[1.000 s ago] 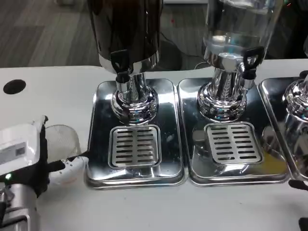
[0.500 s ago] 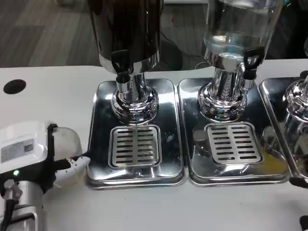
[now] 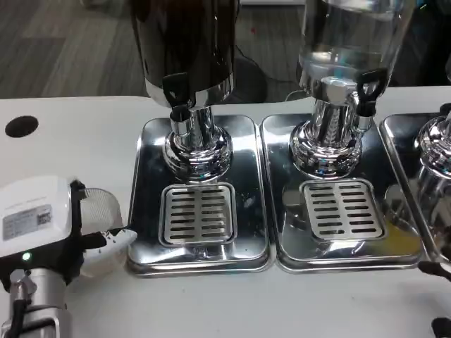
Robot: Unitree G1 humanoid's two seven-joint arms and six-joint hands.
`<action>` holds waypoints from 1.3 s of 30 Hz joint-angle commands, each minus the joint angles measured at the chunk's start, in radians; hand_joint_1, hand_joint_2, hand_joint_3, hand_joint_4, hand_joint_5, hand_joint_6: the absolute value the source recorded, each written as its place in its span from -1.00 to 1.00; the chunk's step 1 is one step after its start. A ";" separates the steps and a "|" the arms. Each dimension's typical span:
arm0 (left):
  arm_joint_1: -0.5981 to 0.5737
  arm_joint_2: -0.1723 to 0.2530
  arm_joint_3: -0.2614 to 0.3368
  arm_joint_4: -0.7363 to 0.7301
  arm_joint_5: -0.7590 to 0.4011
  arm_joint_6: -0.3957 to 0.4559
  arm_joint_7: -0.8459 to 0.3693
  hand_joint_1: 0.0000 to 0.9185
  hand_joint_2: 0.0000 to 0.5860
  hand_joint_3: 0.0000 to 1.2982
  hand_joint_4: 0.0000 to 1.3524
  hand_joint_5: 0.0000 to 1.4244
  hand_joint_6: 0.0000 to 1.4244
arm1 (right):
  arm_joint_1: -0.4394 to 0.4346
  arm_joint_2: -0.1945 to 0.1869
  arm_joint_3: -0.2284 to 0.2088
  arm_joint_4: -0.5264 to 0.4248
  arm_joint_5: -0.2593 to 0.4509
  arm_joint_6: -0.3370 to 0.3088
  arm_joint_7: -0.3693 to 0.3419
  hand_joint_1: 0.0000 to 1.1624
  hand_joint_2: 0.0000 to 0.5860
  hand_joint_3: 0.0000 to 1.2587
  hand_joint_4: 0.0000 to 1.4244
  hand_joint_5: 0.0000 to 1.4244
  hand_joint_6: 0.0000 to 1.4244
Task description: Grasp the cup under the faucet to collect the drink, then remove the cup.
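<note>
The counter [image 3: 77, 141] is white, with a dark round hole [image 3: 21, 126] near its left edge. Beyond its far edge lies grey carpeted floor [image 3: 63, 42]. Three shiny metal trays sit side by side across the middle and right of the counter: the left tray [image 3: 144, 211], the middle tray [image 3: 402, 225], and a third tray [image 3: 394, 130] cut off at the right edge. The left and middle trays each have a slotted grate toward the near side. A dark dispenser [image 3: 187, 42] stands on a chrome foot at the far end of the left tray, its black faucet [image 3: 176, 90] pointing down above the grate [image 3: 197, 213]. A clear dispenser [image 3: 349, 35] stands likewise on the middle tray, with a black faucet [image 3: 368, 86] on its right side.

The left hand [image 3: 42, 218] is at the near left of the counter, its white back toward the camera, a green light showing on the wrist. Its fingers [image 3: 116, 237] wrap around a translucent cup [image 3: 102, 211], which it holds just left of the left tray's near left corner, beside the tray and not under the faucet.

At the near right corner, dark fingertips of the right hand [image 3: 438, 296] show at the picture's edge; whether it is spread or closed I cannot tell.
</note>
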 commanded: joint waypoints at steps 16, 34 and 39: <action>0.003 -0.017 0.010 -0.145 0.007 -0.020 0.043 -0.14 -0.55 -0.12 -0.05 0.25 0.47 | -0.007 -0.006 0.028 0.053 -0.008 -0.052 0.009 -0.18 0.45 -0.67 -0.95 -1.00 -1.00; -0.200 -0.103 -0.099 -0.005 0.037 0.010 -0.003 -0.10 -0.55 -0.11 -0.05 0.25 0.49 | 0.015 -0.027 0.010 0.103 0.036 -0.114 0.024 -0.16 0.42 -0.68 -0.95 -1.00 -1.00; -0.240 -0.139 -0.153 0.051 0.050 0.018 0.006 -0.10 -0.55 -0.11 -0.05 0.25 0.49 | 0.015 -0.040 0.003 0.127 0.062 -0.130 0.035 -0.16 0.42 -0.68 -0.95 -1.00 -1.00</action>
